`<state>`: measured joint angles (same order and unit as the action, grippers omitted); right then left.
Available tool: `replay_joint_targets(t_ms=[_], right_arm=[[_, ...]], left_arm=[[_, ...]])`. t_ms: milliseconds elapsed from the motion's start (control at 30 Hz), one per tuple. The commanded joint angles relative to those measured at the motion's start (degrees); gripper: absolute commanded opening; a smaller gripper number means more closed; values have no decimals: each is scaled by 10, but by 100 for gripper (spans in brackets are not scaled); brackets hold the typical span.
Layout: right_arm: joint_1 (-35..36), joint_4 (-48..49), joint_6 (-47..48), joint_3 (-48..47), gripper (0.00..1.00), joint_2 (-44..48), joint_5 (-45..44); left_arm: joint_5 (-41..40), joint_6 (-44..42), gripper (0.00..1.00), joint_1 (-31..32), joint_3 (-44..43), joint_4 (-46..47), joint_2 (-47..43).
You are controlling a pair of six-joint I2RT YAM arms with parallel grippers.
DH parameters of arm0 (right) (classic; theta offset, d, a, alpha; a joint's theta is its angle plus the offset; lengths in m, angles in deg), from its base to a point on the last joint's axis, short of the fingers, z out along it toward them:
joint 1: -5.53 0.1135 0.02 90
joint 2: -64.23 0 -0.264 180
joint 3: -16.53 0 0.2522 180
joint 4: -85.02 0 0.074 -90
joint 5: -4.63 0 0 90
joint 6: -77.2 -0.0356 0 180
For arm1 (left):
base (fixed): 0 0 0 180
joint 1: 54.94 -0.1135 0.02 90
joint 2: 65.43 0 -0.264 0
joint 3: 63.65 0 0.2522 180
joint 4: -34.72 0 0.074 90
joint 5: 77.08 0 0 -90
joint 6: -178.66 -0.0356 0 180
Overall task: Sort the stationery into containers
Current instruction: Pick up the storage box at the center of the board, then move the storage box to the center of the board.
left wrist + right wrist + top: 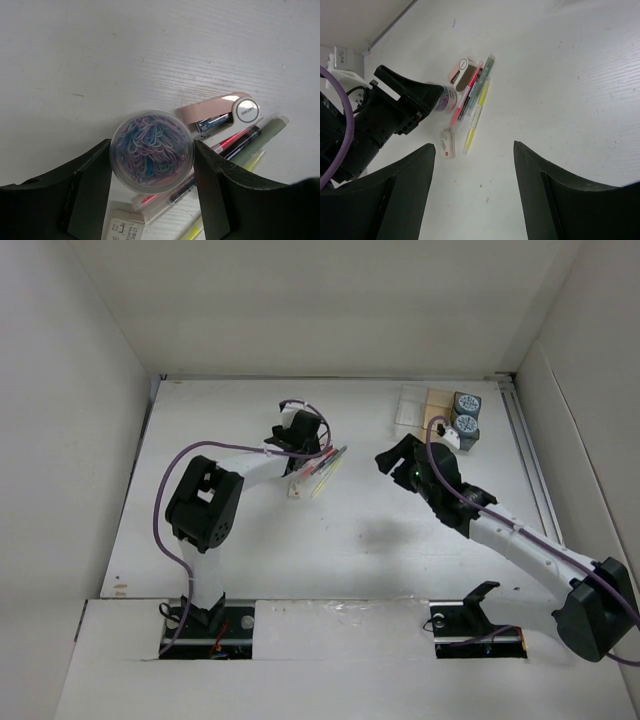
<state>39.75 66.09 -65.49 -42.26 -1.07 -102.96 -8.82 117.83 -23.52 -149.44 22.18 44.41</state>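
The left end effector (152, 155) is clenched on the small round pot (150, 142) of coloured paper clips, fingers pressed to both its sides, mid-table (350, 540). Pens (240, 140), a pink stapler (220, 110) and a small box (122, 227) lie just beside it, unsorted. The right end effector (474, 150) hangs spread and empty. At the far right, the organiser tray (425, 405) appears to hold only two blue-grey rolls (466, 412), so most of the sorting likely remains.

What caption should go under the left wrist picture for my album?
Left end effector straddles a clear pot of coloured paper clips beside a pink stapler and pens.
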Motion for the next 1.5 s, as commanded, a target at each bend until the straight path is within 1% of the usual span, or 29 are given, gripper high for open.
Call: replay_joint_targets(t_ms=[0,100,167,267,300,367,433,500,533,567,600,633,667,733,767,800,867,900,967,1000,1067,1133,1200,1333,1433,1467], right_arm=[[1,21,5,-17,70,-3,-5],[1,21,5,-17,70,3,-17],[1,16,5,-17,70,8,-24],[-6,8,0,-12,70,30,-37],[-6,8,0,-12,70,36,-42],[-23,0,-8,-12,70,57,-60],[-35,-16,-21,-12,70,73,-68],[-56,-33,-21,-12,67,95,-68],[-62,-41,-21,-17,56,101,-68],[-67,-48,-21,-17,45,107,-62],[-78,-59,-21,-22,31,112,-61],[-84,-64,-21,-22,12,120,-61],[-89,-70,-21,-29,6,120,-56],[-103,-75,-21,-29,0,127,-46],[-103,-75,-26,-29,0,133,-40],[-110,-75,-26,-29,0,133,-27],[-116,-75,-26,-29,0,133,-17],[-116,-75,-26,-29,0,133,-10],[-116,-75,-26,-29,0,133,-10],[-116,-75,-26,-29,0,139,-4],[-116,-75,-19,-23,1,144,2],[-122,-82,-19,-23,1,158,-5],[-127,-82,-19,-16,2,179,-5],[-133,-71,-19,-2,4,204,23],[-133,-70,-19,3,4,204,23],[-133,-70,-19,3,4,204,23]], left_arm=[[-49,1,23,26,-4,-10,-65],[-55,-4,22,36,-4,-10,-95],[-35,-4,22,36,-4,-10,-110],[20,-4,22,36,-11,-3,-126],[57,-4,22,36,-26,11,-126],[92,1,22,43,-47,18,-111],[121,1,22,51,-107,23,-71],[128,-6,22,73,-162,7,-34],[128,-14,22,82,-222,2,-15],[133,-14,22,89,-255,-9,28],[133,-20,22,101,-289,-17,52],[140,-20,22,107,-359,-24,74],[145,-20,23,112,-395,-35,119],[145,-25,25,117,-464,-47,165],[160,-25,25,117,-526,-47,186],[160,-25,26,117,-551,-42,223],[160,-10,28,117,-601,-24,253],[160,-10,30,117,-610,6,276],[160,-3,30,117,-617,45,292],[160,4,30,117,-623,81,299],[168,5,31,117,-643,99,328],[168,10,32,117,-681,104,359],[163,10,32,117,-688,118,365],[163,4,34,117,-688,143,383],[163,-3,35,117,-682,151,390],[163,-3,35,117,-669,164,396]])
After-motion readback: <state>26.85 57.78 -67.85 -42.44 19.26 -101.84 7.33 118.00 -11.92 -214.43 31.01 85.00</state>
